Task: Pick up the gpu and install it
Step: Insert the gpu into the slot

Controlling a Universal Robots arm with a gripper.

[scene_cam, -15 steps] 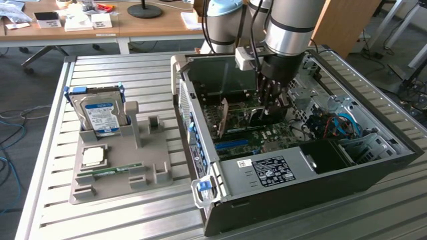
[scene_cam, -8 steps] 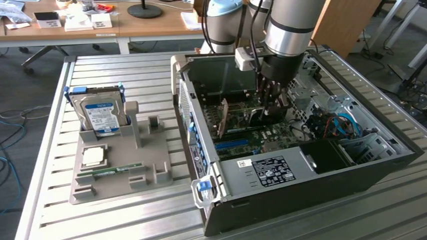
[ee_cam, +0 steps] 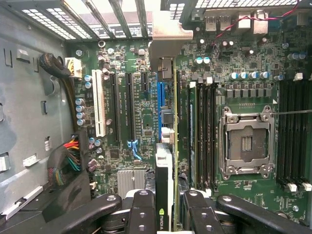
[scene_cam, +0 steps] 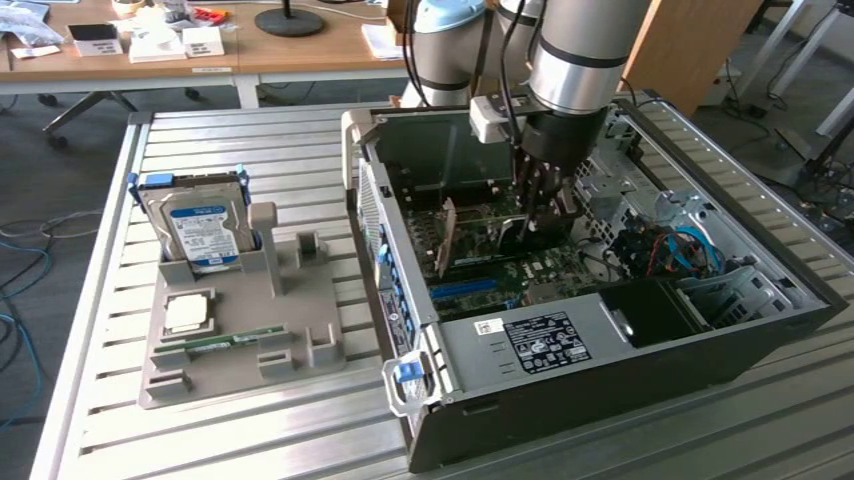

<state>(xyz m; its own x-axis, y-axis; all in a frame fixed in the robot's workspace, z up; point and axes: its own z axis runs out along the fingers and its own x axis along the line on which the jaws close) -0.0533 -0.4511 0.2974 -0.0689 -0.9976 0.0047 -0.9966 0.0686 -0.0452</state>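
Observation:
My gripper (scene_cam: pixel 541 228) reaches down into the open computer case (scene_cam: pixel 747 330), over the motherboard (scene_cam: pixel 534 275). In the wrist view its black fingers (ee_cam: pixel 141 209) sit on either side of the gpu (ee_cam: pixel 165 170), shut on it. The gpu is seen edge-on there, a thin dark card with a logo near the fingers. Its silver end bracket (ee_cam: pixel 168 34) meets the case's rear slot openings. The card runs in line with the blue slot (ee_cam: pixel 161 95). Whether it is seated in the slot I cannot tell. In the exterior view the gpu (scene_cam: pixel 467 232) stands upright on edge below the gripper.
A white slot (ee_cam: pixel 99 102) and black slots (ee_cam: pixel 129 105) lie beside the card, and on its other side memory slots (ee_cam: pixel 207 131) and the CPU socket (ee_cam: pixel 246 144). Outside the case, a grey holder (scene_cam: pixel 314 345) carries a hard drive (scene_cam: pixel 200 228), a CPU (scene_cam: pixel 187 312) and a memory stick (scene_cam: pixel 220 343).

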